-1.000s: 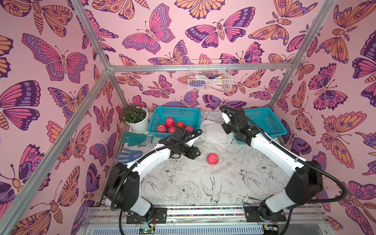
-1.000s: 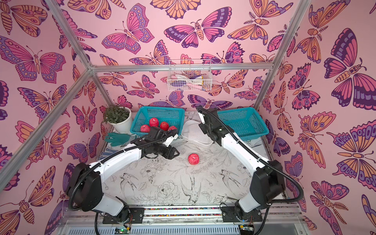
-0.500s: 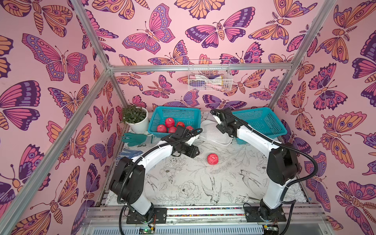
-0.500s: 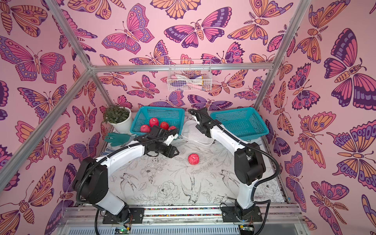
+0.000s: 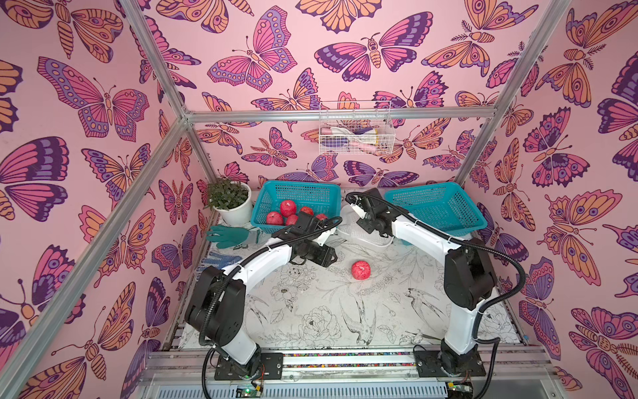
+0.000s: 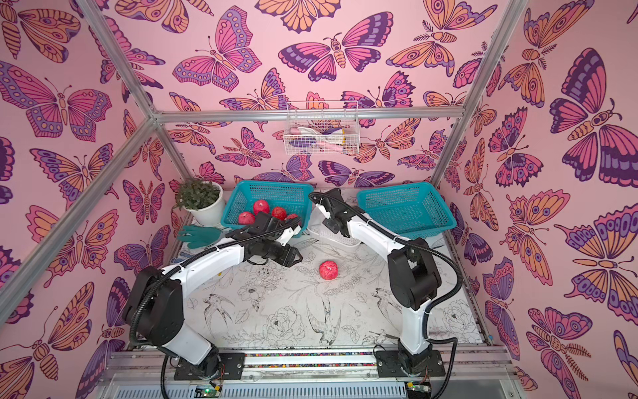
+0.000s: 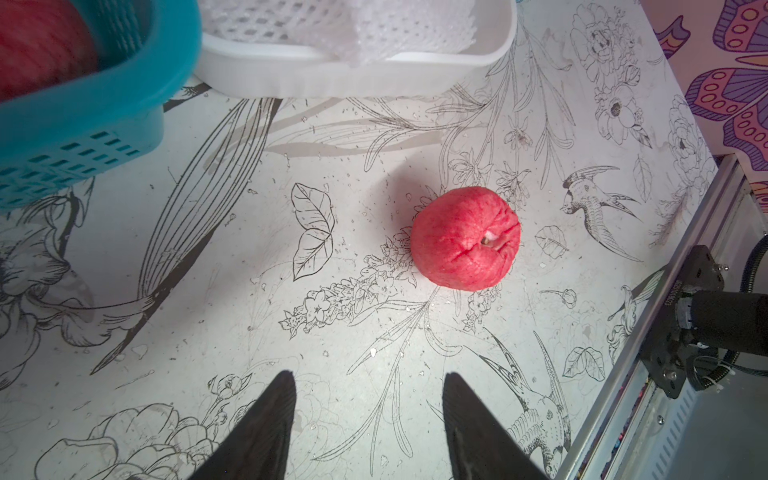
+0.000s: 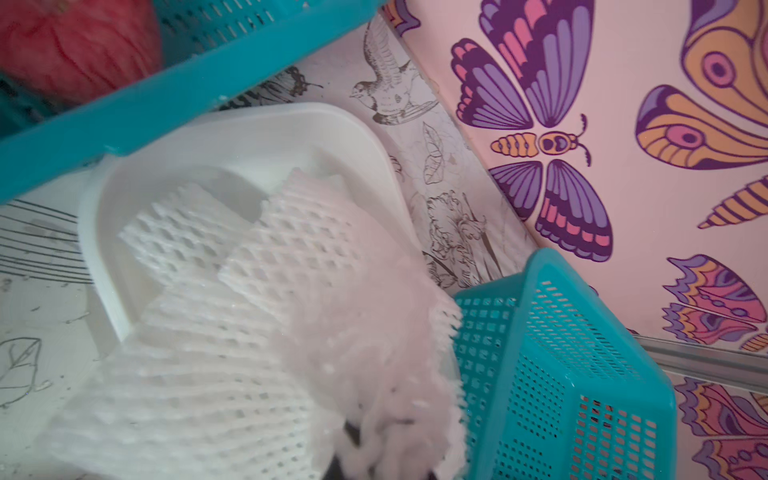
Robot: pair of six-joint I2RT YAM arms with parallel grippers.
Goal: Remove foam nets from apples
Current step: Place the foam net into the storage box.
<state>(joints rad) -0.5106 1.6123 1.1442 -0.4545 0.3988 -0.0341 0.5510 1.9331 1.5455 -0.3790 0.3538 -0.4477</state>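
A bare red apple [image 5: 360, 270] [image 6: 328, 270] lies on the table's middle; in the left wrist view the apple [image 7: 465, 237] is ahead of the jaws and off to one side. My left gripper [image 5: 328, 257] [image 7: 368, 376] hangs open and empty just left of it. My right gripper [image 5: 357, 209] [image 8: 382, 449] is shut on a white foam net [image 8: 386, 374], held over the white tub [image 5: 366, 241] [image 8: 249, 124]. More foam nets [image 8: 195, 232] [image 7: 332, 20] lie in that tub. Several bare apples [image 5: 288, 207] sit in the left teal basket [image 5: 297, 193].
An empty teal basket [image 5: 435, 207] stands at the back right, close to my right forearm. A potted plant [image 5: 229, 200], a green glove [image 5: 228, 235] and a dotted glove [image 5: 217, 259] lie along the left side. A wire basket [image 5: 355, 133] hangs on the back wall.
My right arm has come down and a little left with the net, and the gripper now sits over the tub. The left arm and the apple have hardly moved.
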